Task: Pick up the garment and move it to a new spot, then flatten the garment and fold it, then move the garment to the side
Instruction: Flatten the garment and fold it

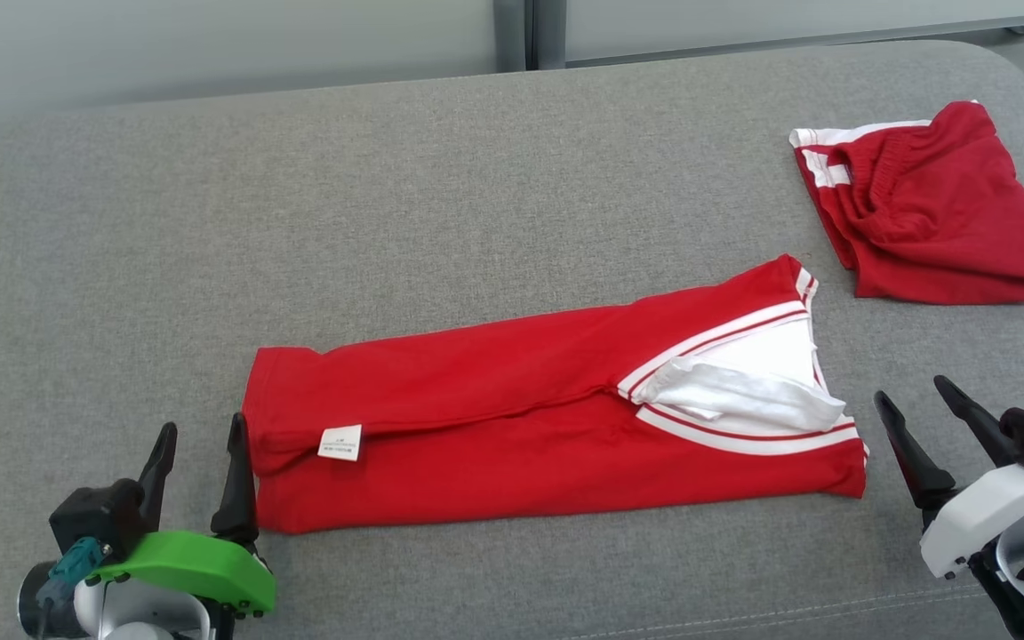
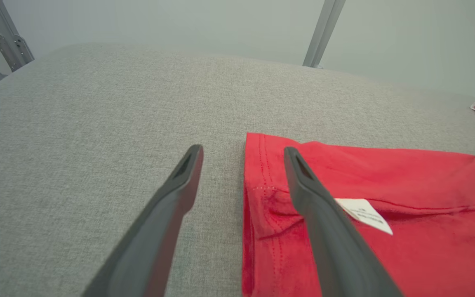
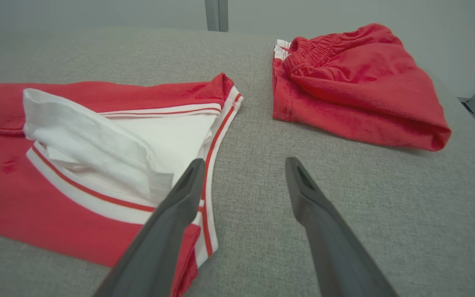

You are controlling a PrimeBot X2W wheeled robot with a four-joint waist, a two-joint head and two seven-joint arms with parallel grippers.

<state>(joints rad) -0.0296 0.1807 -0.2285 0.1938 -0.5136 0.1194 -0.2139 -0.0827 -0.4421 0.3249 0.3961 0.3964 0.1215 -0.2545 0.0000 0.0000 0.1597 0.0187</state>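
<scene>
The garment (image 1: 521, 418), a red shirt with white-striped trim, lies folded into a long band across the lower centre of the head view, flat on the grey fabric surface (image 1: 388, 222). Its hem end points to the lower left of the frame and its neck end to the right. A white label (image 1: 340, 442) shows near the hem end. White inner fabric (image 1: 743, 391) shows at the neck opening.

The left gripper (image 1: 203, 425) is at the lower left of the head view, just beside the hem end. Its jaws stand apart and hold nothing. In the left wrist view, the hem edge appears in the gap between the two fingers. The finger on the right of that frame overlaps the red cloth next to the label. Contact with the cloth cannot be determined.

The right gripper (image 1: 910, 388) is at the lower right of the head view, near the neck end but apart from it. Its jaws are spread and hold nothing. In the right wrist view, the finger on the left of that frame overlaps the striped trim and the other finger is over bare grey fabric.

A second red item, a pair of shorts (image 1: 930, 213) with white stripes, lies folded at the upper right of the head view, well apart from both grippers and separate from the garment.
</scene>
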